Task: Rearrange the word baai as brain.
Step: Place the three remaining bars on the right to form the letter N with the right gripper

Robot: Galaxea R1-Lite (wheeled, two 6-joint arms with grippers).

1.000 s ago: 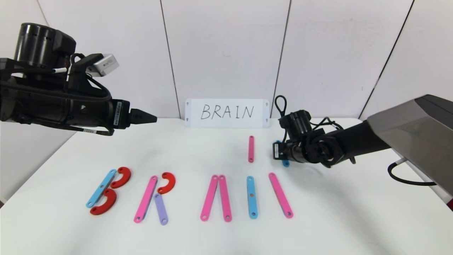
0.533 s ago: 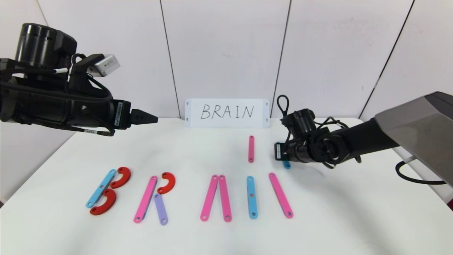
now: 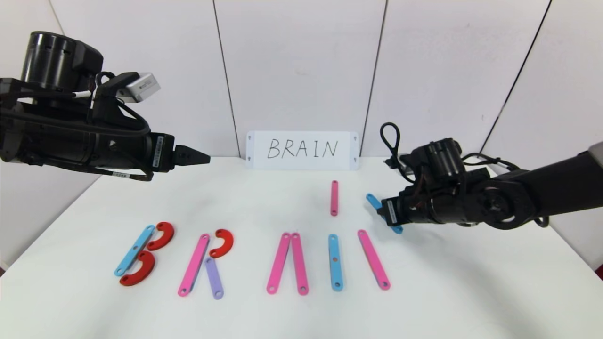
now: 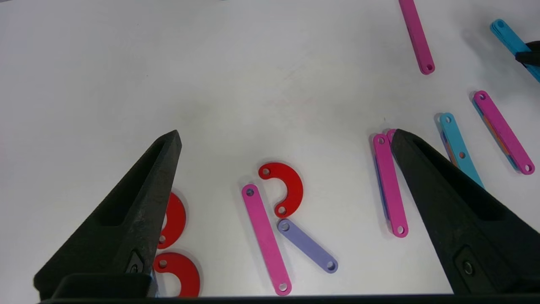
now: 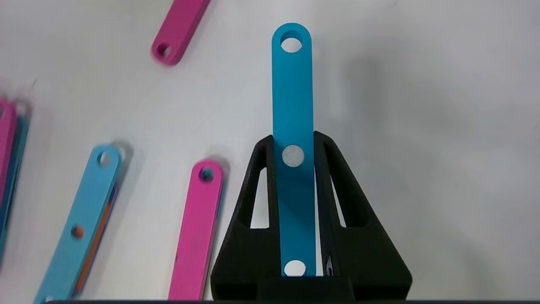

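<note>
The plastic letters lie in a row along the table's front. At the left, a light-blue strip (image 3: 134,250) has two red half-rings (image 3: 161,235) beside it. Then come a pink strip (image 3: 193,264), a red half-ring (image 3: 222,243) and a purple strip (image 3: 214,278). Two pink strips (image 3: 279,262) meet at their tops. A light-blue strip (image 3: 334,262) and a slanted pink strip (image 3: 373,259) follow. My right gripper (image 5: 293,139) is shut on a blue strip (image 5: 292,84), behind and to the right of the slanted pink one. My left gripper (image 4: 286,134) hangs open, high at the left.
A white card (image 3: 302,150) with BRAIN handwritten on it leans against the back wall. A short pink strip (image 3: 334,197) lies alone behind the row. The table's right edge runs close under my right arm.
My right gripper has moved to the right and a little toward the front, carrying the blue strip, which now shows slanted. The left arm has barely moved.
</note>
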